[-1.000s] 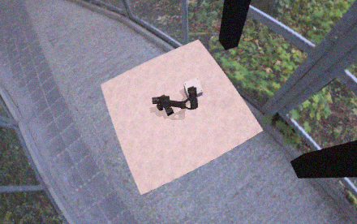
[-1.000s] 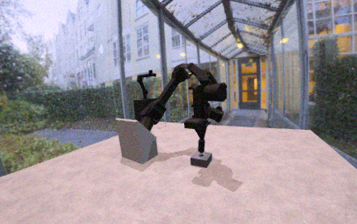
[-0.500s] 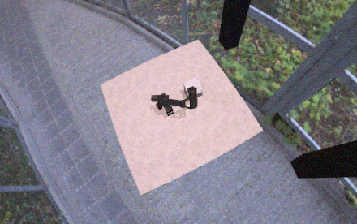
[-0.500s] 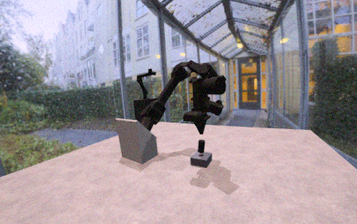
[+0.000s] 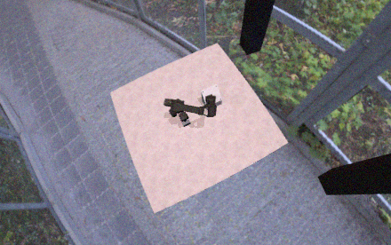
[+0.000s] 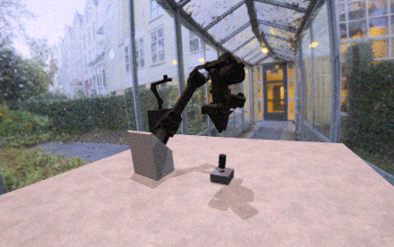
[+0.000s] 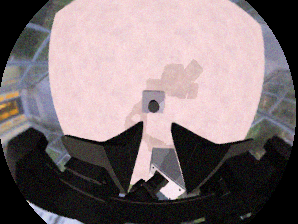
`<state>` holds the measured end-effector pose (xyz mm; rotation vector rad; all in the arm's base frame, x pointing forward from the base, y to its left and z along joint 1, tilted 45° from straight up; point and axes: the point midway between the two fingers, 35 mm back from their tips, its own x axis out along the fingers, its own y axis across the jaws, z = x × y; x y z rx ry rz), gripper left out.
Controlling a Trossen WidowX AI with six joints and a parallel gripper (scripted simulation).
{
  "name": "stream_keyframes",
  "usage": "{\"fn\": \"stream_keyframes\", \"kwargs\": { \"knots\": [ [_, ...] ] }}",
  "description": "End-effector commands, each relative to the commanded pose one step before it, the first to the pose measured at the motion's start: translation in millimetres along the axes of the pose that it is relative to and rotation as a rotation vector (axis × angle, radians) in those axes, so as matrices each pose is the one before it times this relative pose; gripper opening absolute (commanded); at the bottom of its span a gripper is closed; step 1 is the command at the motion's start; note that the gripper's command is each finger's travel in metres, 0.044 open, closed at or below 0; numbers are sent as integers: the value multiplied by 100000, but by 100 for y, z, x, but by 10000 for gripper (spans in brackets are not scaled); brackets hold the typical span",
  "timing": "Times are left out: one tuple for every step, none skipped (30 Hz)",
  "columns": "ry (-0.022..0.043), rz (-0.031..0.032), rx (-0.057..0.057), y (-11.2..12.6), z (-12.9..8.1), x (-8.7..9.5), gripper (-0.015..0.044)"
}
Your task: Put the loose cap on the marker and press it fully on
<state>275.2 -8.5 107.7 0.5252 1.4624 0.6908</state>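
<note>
The marker (image 6: 222, 161) (image 7: 153, 106) stands upright in the small dark holder block (image 6: 222, 176) (image 7: 148, 95) near the middle of the table. It shows as a short dark cylinder, and the dark cap sits on its top. My gripper (image 6: 221, 126) (image 7: 157, 124) (image 5: 183, 119) hangs well above the marker, apart from it. Its fingers are open with nothing between them. In the wrist view the block and the marker's top lie just beyond the fingertips. In the top view the block shows just below the arm.
A grey wedge-shaped block (image 6: 149, 155) (image 5: 211, 94) stands at the arm's base, left of the holder block in the exterior view. The pink table top (image 5: 195, 155) (image 6: 291, 201) ends in edges on all sides, with paving and railings beyond.
</note>
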Motion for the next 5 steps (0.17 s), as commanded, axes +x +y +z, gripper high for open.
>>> {"fn": "stream_keyframes", "kwargs": {
  "knots": [
    [98,-468,-658,-53,59,-119,263],
    [0,0,0,0,0,0,289],
    [0,0,0,0,0,0,315],
    [0,0,0,0,0,0,341],
    [0,0,0,0,0,0,368]
  ]
}}
